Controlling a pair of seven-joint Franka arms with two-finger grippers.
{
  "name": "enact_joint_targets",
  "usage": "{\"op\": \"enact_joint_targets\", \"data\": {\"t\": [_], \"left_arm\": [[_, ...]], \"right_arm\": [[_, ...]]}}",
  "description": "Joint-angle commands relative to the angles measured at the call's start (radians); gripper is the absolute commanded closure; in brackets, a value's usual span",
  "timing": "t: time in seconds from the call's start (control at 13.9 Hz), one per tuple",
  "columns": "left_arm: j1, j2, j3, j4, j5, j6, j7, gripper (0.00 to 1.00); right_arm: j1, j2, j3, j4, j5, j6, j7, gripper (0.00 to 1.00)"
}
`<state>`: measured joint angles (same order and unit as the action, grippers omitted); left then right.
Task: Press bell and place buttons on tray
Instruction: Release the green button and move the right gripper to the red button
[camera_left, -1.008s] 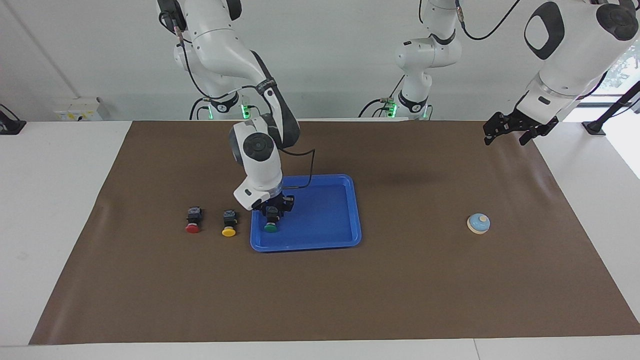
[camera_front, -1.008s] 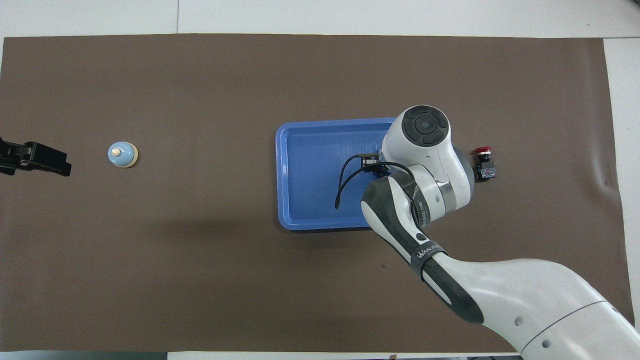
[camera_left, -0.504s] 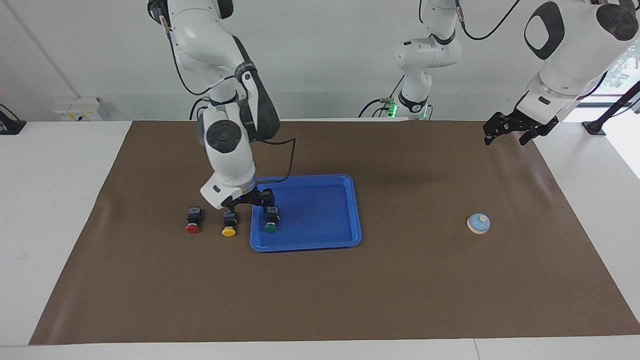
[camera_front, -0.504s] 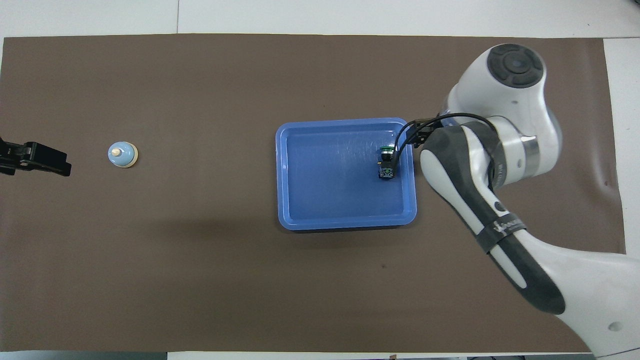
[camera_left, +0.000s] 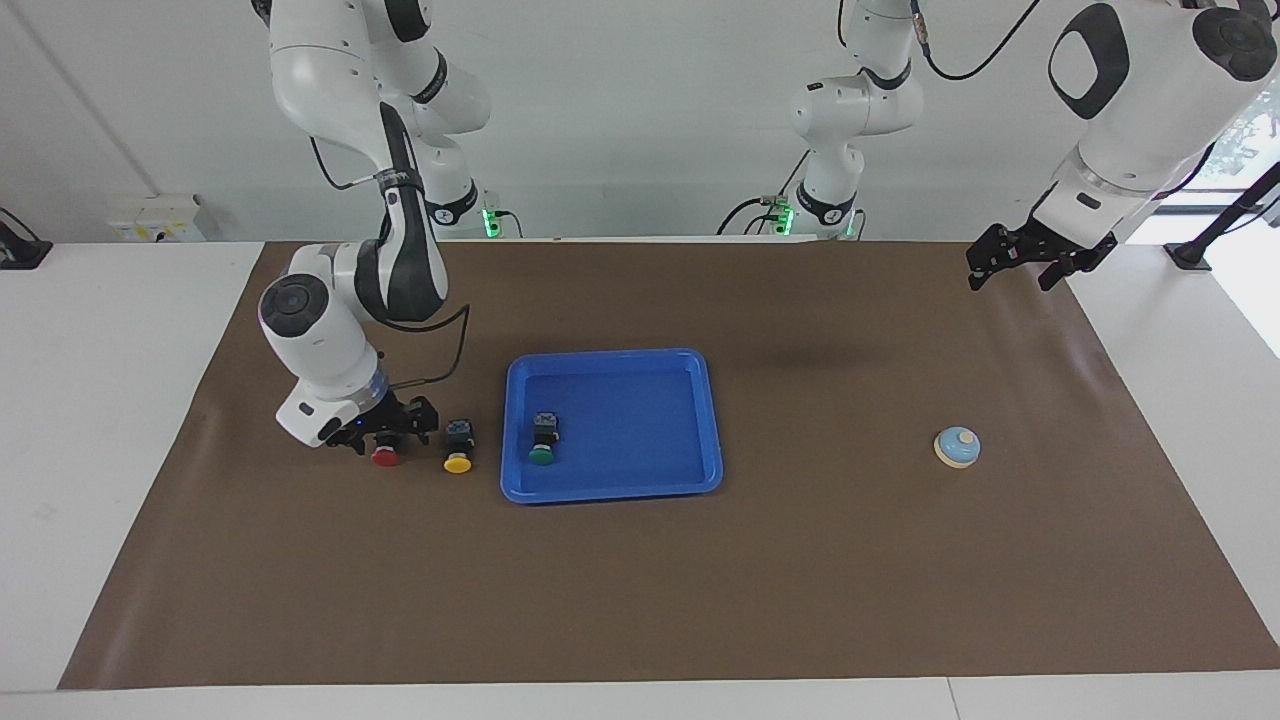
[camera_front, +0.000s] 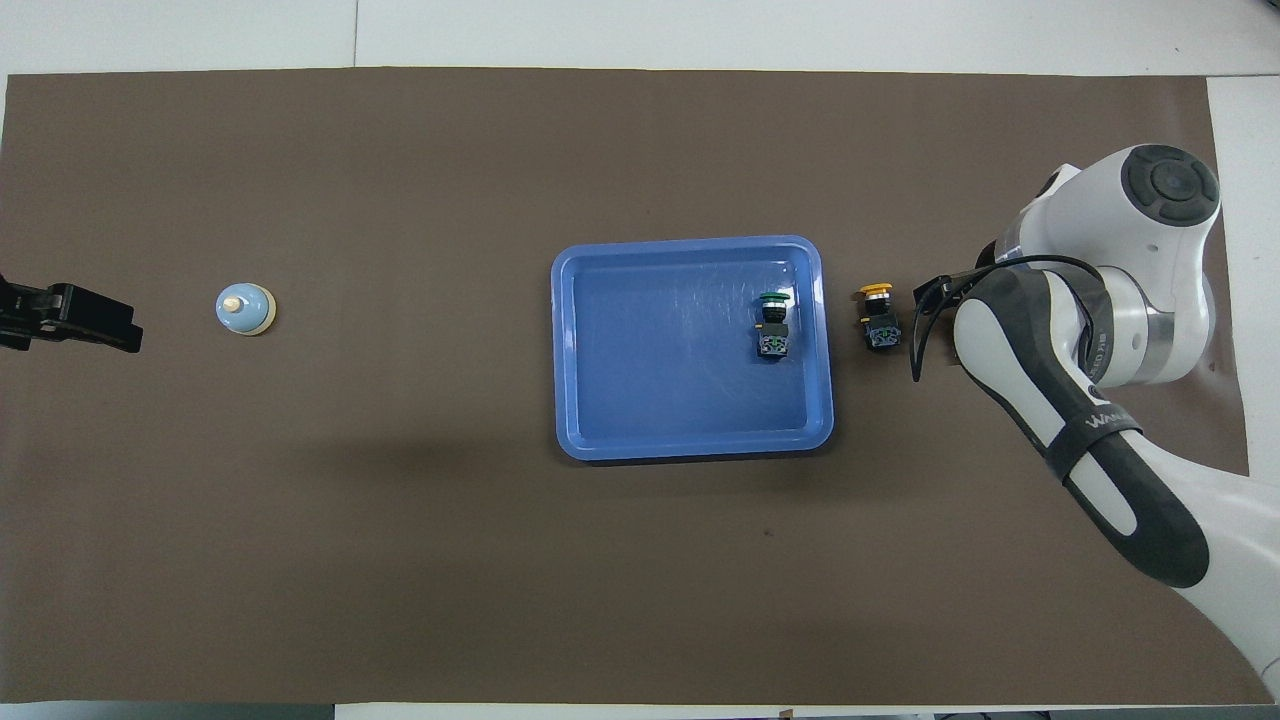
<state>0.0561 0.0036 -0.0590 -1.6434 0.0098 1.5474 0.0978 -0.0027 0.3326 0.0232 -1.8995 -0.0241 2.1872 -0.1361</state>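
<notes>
The blue tray (camera_left: 690, 470) (camera_front: 690, 448) lies mid-mat. The green button (camera_left: 542, 441) (camera_front: 772, 325) rests on its side in the tray, at the end toward the right arm. Just outside that end lies the yellow button (camera_left: 458, 446) (camera_front: 878, 319), and beside it the red button (camera_left: 385, 457). My right gripper (camera_left: 387, 438) hangs low and open over the red button, a finger on either side of its black body. In the overhead view the right arm hides the red button. The light-blue bell (camera_left: 957, 447) (camera_front: 244, 309) stands toward the left arm's end. There my left gripper (camera_left: 1028, 265) (camera_front: 62, 318) waits open, raised over the mat's edge.
A brown mat (camera_left: 760, 590) covers the table, with white tabletop (camera_left: 90, 400) showing round it. The right arm's elbow and cable hang over the mat between the tray and its base.
My right gripper opened and left the green button in the tray. It then swung past the yellow button to sit over the red one. The left arm has stayed still.
</notes>
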Motion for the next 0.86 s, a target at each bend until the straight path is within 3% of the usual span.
{"op": "enact_joint_targets", "data": {"t": [0.0, 0.36, 0.65, 0.72, 0.79], "left_arm": [[-0.007, -0.017, 0.008, -0.009, -0.011, -0.007, -0.009, 0.0], [-0.007, -0.017, 0.008, -0.009, -0.011, -0.007, -0.009, 0.0], [-0.007, -0.017, 0.008, -0.009, -0.011, -0.007, -0.009, 0.0], [-0.007, -0.017, 0.008, -0.009, -0.011, -0.007, -0.009, 0.0], [-0.007, -0.017, 0.008, -0.009, -0.011, -0.007, -0.009, 0.0]], "right_arm": [[-0.034, -0.05, 0.012, -0.082, -0.005, 0.042, -0.069, 0.0], [-0.059, -0.047, 0.012, -0.139, -0.002, 0.115, -0.068, 0.0], [-0.049, -0.046, 0.014, -0.148, -0.002, 0.114, 0.073, 0.0], [-0.045, -0.047, 0.012, -0.154, -0.002, 0.112, 0.105, 0.01], [-0.042, -0.049, 0.012, -0.161, -0.003, 0.112, 0.125, 0.1]]}}
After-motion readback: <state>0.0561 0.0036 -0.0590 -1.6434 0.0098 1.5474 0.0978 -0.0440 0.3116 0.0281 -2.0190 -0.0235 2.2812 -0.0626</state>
